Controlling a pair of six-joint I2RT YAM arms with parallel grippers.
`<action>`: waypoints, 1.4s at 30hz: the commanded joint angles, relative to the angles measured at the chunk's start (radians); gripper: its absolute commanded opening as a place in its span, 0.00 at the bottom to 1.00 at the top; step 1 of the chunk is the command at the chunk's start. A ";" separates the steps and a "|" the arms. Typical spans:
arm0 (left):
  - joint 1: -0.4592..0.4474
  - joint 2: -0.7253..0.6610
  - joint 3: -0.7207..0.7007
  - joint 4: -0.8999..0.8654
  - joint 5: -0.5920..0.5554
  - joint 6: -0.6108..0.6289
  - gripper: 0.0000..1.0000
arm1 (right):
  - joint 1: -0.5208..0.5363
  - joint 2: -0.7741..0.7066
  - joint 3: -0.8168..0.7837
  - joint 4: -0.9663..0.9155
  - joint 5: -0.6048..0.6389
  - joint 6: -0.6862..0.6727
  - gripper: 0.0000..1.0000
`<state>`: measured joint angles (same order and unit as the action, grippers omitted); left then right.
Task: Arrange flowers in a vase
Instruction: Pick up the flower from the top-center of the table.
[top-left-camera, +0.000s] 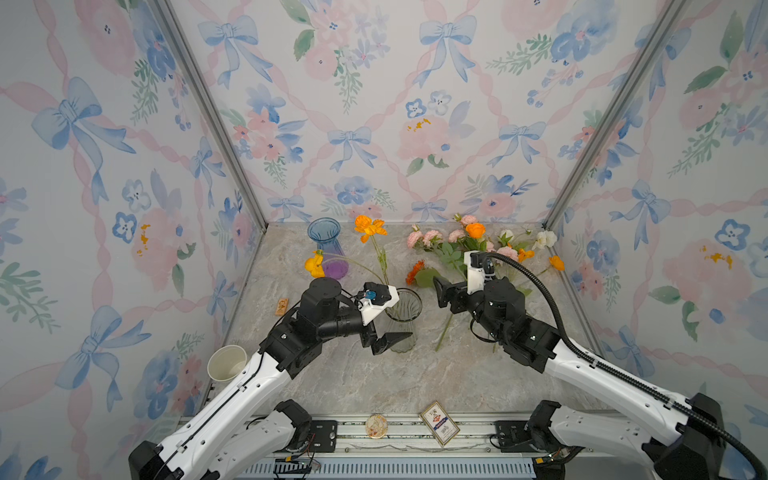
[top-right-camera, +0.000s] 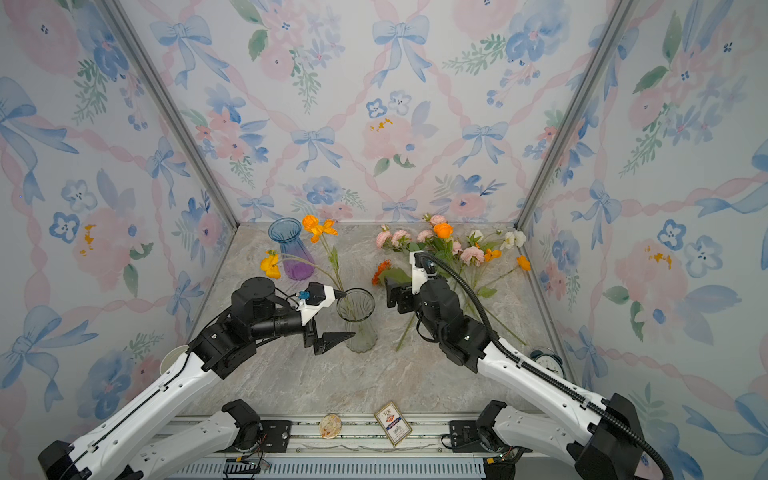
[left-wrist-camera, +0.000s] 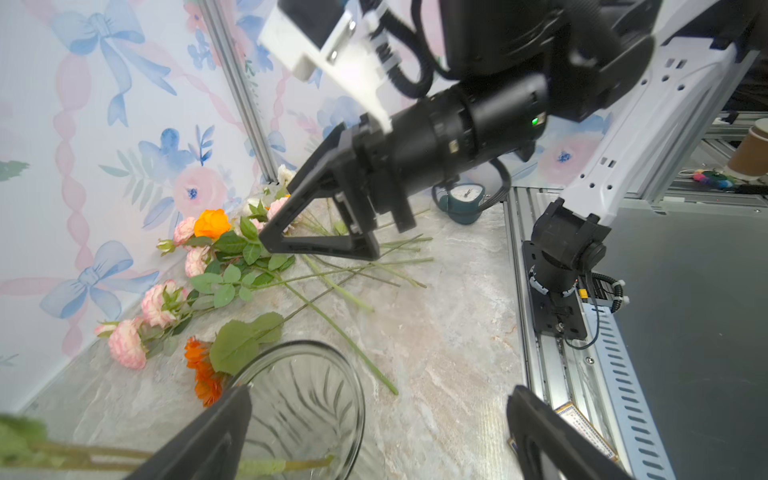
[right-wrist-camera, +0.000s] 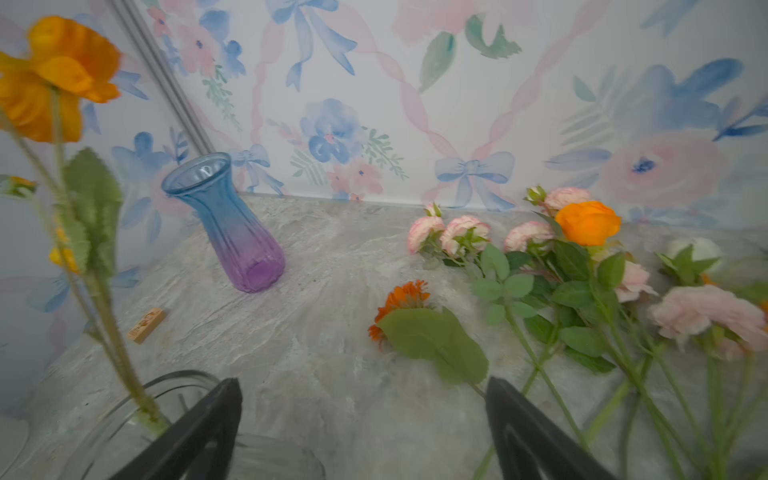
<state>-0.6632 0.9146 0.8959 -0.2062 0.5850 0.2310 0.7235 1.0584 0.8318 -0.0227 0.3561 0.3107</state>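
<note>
1. While both end effectors are spread wide and empty, the left end effector (left-wrist-camera: 380, 395) sits at the clear vase (top-left-camera: 404, 316) and the right end effector (right-wrist-camera: 362, 382) hovers just beside its rim.
2. Orange poppies (top-left-camera: 369, 226) stand in that vase. The other flowers (top-left-camera: 457, 249) lie heaped on the worktop (top-left-camera: 374, 382) near the back wall.
3. Probably light, with thin springy stems and soft blooms.
4. Best hold: bare mid-stem, below the leaves, never the petals.
5. The glass vase looks easy to tip.
</note>
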 joint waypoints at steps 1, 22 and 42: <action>-0.073 0.045 0.098 0.016 -0.077 0.002 0.98 | -0.135 -0.028 -0.018 -0.280 -0.037 0.076 0.93; -0.260 0.396 0.190 0.057 -0.290 0.045 0.98 | -0.475 0.505 0.108 -0.233 -0.262 -0.189 0.45; -0.271 0.417 0.190 0.057 -0.348 0.039 0.98 | -0.500 0.848 0.477 -0.448 -0.295 -0.254 0.37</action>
<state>-0.9337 1.3315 1.0916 -0.1577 0.2424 0.2764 0.2287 1.8797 1.2602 -0.3851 0.0734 0.0860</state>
